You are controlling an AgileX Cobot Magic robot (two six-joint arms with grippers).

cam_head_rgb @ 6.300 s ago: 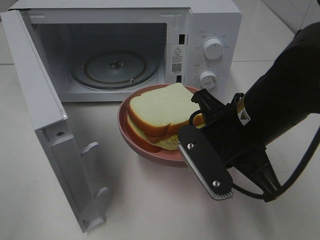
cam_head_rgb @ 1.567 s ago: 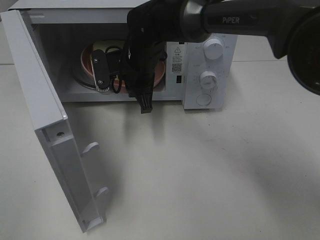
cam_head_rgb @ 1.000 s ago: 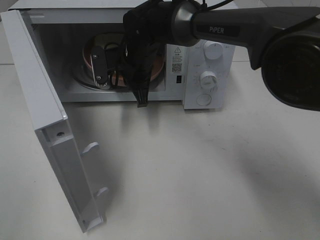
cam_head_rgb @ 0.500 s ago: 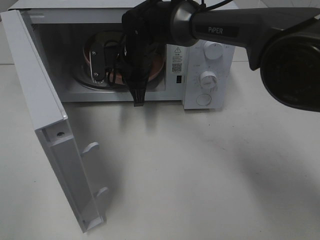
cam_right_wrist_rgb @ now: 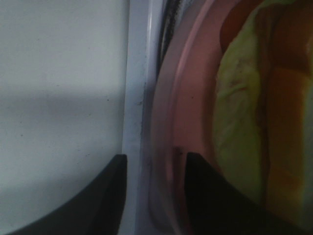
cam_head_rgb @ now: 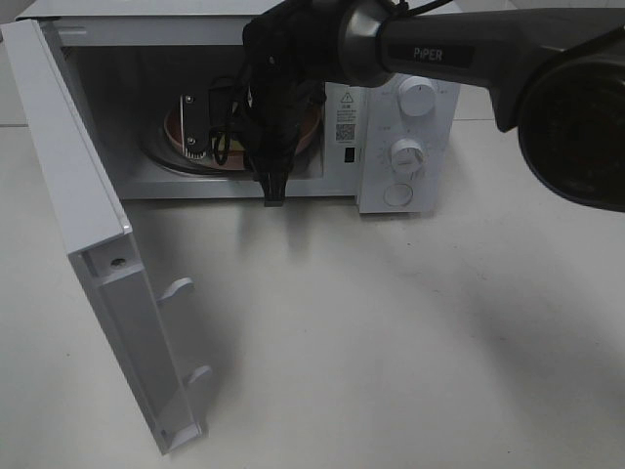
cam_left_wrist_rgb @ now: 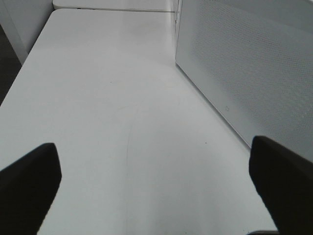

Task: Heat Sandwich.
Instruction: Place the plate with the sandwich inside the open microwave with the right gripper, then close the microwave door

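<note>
The sandwich (cam_right_wrist_rgb: 234, 122), on its pink plate (cam_right_wrist_rgb: 168, 98), stood in front of the microwave (cam_head_rgb: 410, 98) some seconds ago and is now inside it; in the last second it hardly shifts, so I judge it is set down. The right gripper (cam_right_wrist_rgb: 155, 164) reaches into the microwave with its fingers on both sides of the plate rim, but whether they pinch it I cannot tell. The microwave's door (cam_head_rgb: 88, 244) is open, so releasing, withdrawing and closing remain.

A robot test lab staged as a kitchen: plain white counter (cam_head_rgb: 391, 342), white microwave (cam_head_rgb: 415, 54), black arm (cam_head_rgb: 488, 44) marked PIPER.
</note>
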